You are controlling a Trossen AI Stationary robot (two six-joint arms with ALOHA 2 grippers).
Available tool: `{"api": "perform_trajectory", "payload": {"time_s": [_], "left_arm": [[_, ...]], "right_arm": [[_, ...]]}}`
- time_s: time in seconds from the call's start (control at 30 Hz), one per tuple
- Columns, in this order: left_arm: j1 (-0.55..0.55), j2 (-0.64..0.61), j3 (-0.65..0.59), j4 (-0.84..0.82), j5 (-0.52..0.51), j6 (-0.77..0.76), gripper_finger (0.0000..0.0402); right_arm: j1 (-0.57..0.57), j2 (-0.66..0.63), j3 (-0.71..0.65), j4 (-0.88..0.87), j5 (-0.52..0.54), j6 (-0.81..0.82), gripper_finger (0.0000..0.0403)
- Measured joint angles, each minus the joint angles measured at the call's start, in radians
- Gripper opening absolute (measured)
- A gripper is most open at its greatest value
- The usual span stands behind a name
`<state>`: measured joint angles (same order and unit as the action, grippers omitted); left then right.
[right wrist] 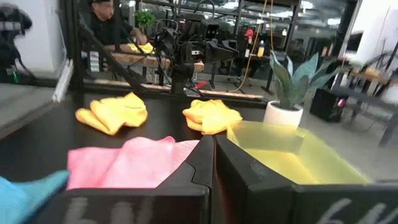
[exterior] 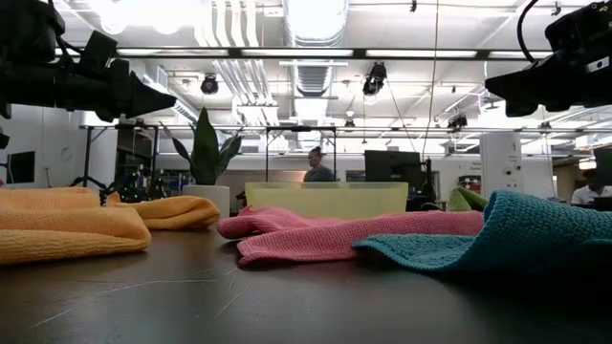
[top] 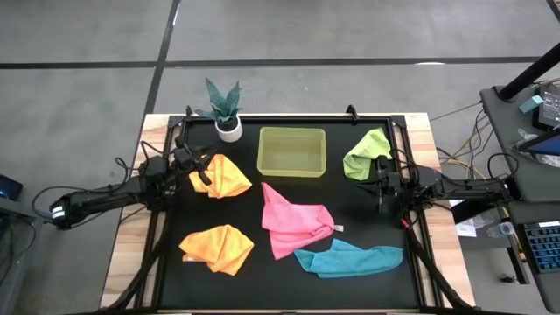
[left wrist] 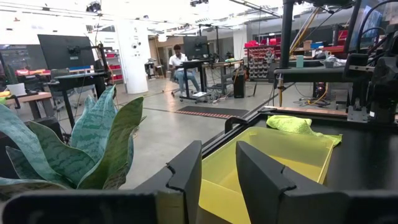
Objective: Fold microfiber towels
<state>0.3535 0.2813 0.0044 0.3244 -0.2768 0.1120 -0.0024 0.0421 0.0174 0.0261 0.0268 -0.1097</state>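
Five crumpled microfiber towels lie on the black table top. One orange-yellow towel [top: 222, 177] is at the far left and another [top: 217, 248] at the near left. The pink one [top: 293, 224] is in the middle, the teal one [top: 350, 259] near the front edge, and the lime green one [top: 367, 154] at the far right. My left gripper [top: 203, 171] hovers level above the edge of the far orange towel, fingers [left wrist: 186, 171] apart with nothing between them. My right gripper [right wrist: 214, 146] is shut and empty, raised beside the lime green towel.
A translucent yellow-green bin [top: 291, 150] stands at the far middle of the table. A small potted plant [top: 226, 112] stands at the far left, close to my left gripper. A black frame [top: 289, 118] rims the table. People sit at desks in the room beyond.
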Motion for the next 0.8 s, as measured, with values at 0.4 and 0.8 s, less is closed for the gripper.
{"api": "perform_trajectory", "payload": {"time_s": [0.4,0.8], "left_arm": [[-0.009,0.001,0.0,0.016,0.104,-0.343,0.0086],[-0.011,0.053,0.0,0.07,0.201,-0.738,0.0086]], "right_arm": [[0.002,0.0,0.0,0.001,-0.004,0.344,0.0009],[0.0,0.002,0.001,0.008,0.157,0.57,0.0009]]}}
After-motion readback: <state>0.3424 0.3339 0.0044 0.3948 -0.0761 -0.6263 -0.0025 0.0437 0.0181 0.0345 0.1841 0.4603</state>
